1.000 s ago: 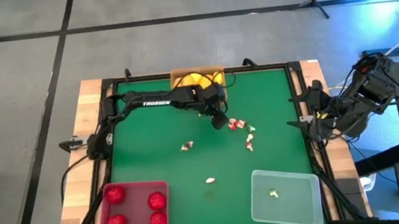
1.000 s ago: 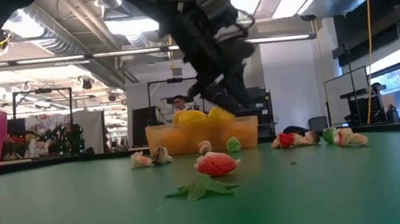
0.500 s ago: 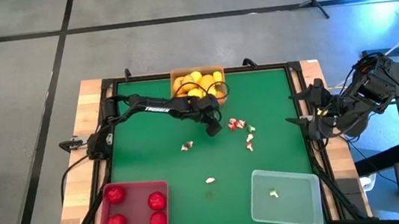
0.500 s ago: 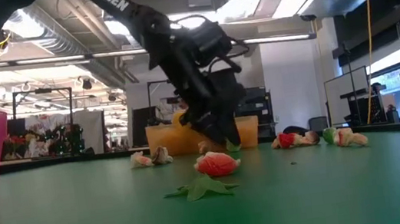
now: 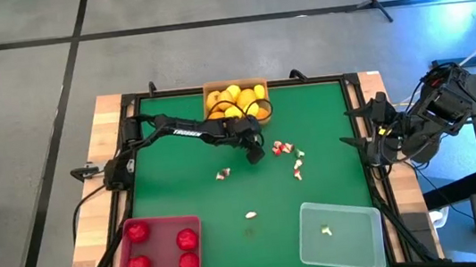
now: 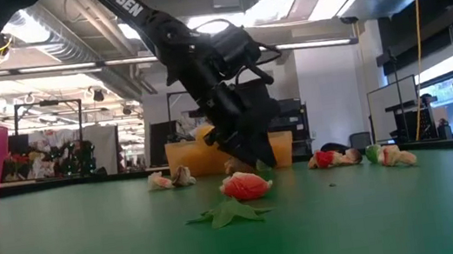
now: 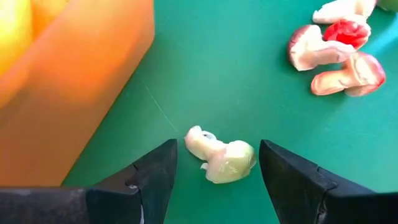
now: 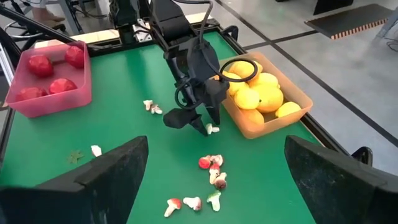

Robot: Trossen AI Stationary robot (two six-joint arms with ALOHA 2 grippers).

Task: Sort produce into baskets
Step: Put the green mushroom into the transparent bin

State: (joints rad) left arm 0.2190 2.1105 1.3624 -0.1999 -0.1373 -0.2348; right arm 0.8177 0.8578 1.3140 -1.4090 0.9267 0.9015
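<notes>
- Since the whitish bit point(image 7: 221, 159) lies on the green table point(image 5: 191, 193) right between the left gripper's point(image 7: 214, 168) two dark fingers, a straight drop and close looks like the next move.
- Bit's long axis runs roughly across the gap, finger to finger, greenish fat end toward one finger, thin pale end toward the other; not touching either.
- Left gripper part open, holding nothing, low over the table just beside the orange basket point(image 5: 255, 87).
- Orange basket wall point(image 7: 74, 81) close on one side, so little room that way; basket already holds yellow fruits point(image 8: 258, 93).
- Cluster of red-and-white bits point(image 5: 287, 149) near on the other side, apart from the target.
- More loose bits point(image 5: 223, 174) toward the table middle; open green between them.
- Clear basket point(image 5: 369, 217) well away at the near right corner; red basket point(image 5: 196, 221) at near left.
- Right gripper point(image 5: 353, 144) parked at the table's right edge, wide open, empty, farther from the bit.
</notes>
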